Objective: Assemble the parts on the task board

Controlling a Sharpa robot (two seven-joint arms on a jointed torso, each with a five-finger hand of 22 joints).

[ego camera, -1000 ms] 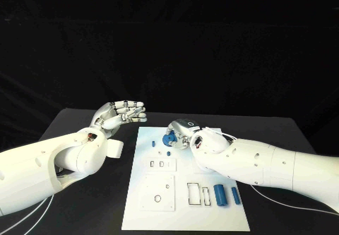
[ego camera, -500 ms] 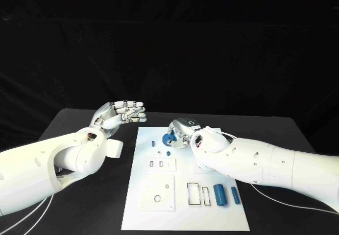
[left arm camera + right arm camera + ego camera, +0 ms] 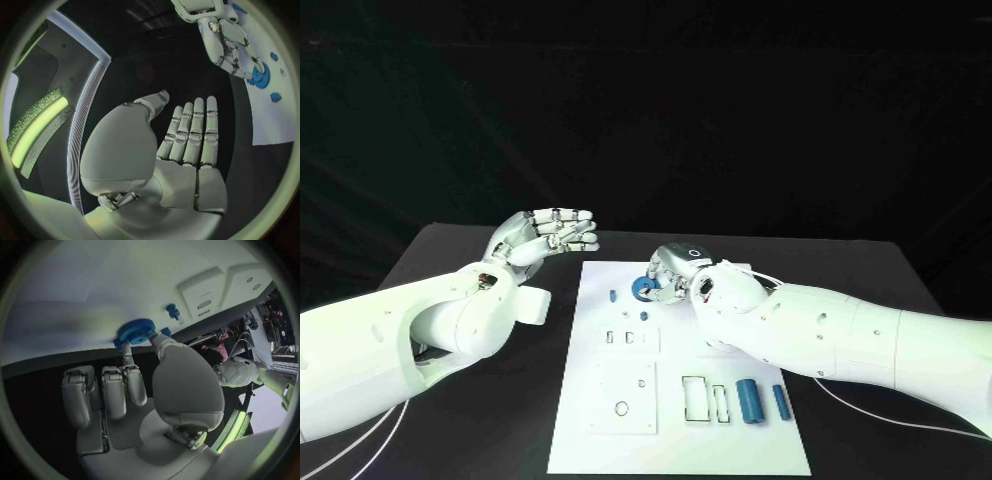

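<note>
Right hand (image 3: 678, 272) — fingers pinching a blue gear (image 3: 135, 330) at the task board (image 3: 678, 440) — left hand (image 3: 545, 235) raised, fingers extended, empty.

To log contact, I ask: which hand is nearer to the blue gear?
Right. The right hand pinches the blue gear on the task board. The left hand hangs apart, over the black table, holding nothing.

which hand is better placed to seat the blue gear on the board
Right. The right hand already pinches the blue gear over the far end of the task board. The left hand is raised off the board's left side, holding nothing.
</note>
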